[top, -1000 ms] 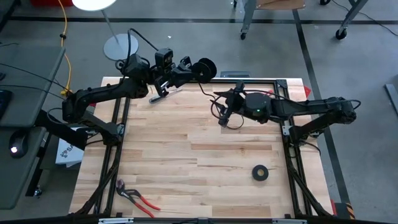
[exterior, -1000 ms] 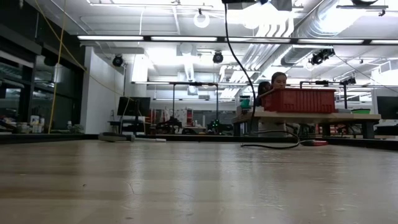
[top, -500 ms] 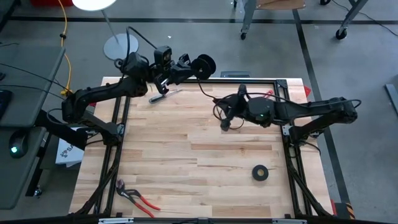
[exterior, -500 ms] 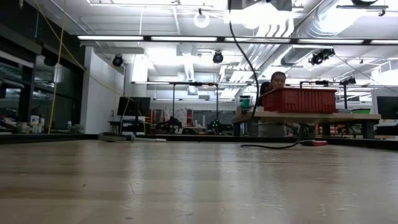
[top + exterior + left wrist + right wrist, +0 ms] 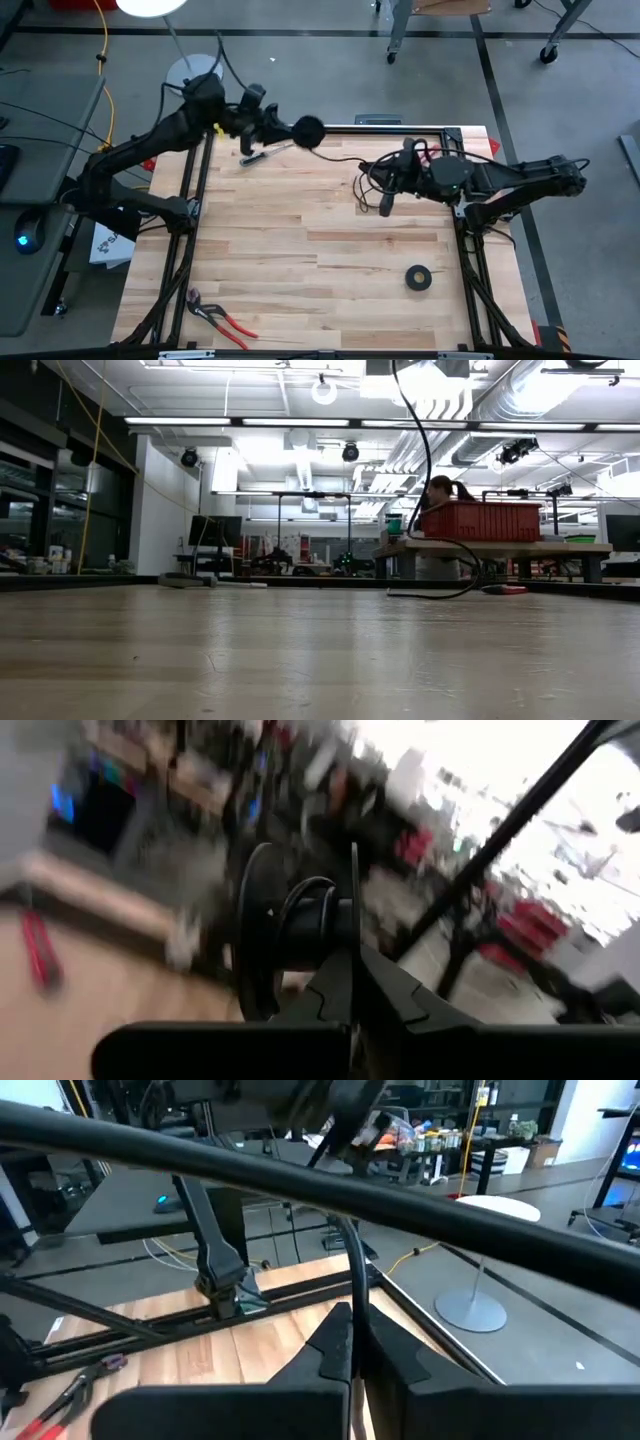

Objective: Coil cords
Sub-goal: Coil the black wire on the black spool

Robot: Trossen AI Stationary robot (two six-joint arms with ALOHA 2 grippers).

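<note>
- Left gripper (image 5: 283, 127): raised over the table's (image 5: 300, 260) far edge, left of centre. Its fingers are clamped on a black spool (image 5: 308, 130) (a round reel with a narrow hub), which the left wrist view shows edge-on just ahead of the closed fingers (image 5: 352, 982).
- Cord (image 5: 345, 157): a thin black line running from the spool across the far part of the table to the right gripper, where it gathers into small loops (image 5: 375, 178). In the low view it hangs down from above in a long curve (image 5: 428, 450) and ends in a strand lying on the table surface.
- Right gripper (image 5: 385, 205): over the far right part of the table, pointing sideways. The right wrist view shows its fingers (image 5: 335, 1350) pressed together on the cord, which rises straight up between them.
- Tape roll (image 5: 418, 278): flat on the table, near right side, well apart from both grippers.
- Pliers (image 5: 215, 315): red-handled, at the near left corner.
- Person (image 5: 440, 488): in the room beyond the table, behind a red bin (image 5: 482, 521).
</note>
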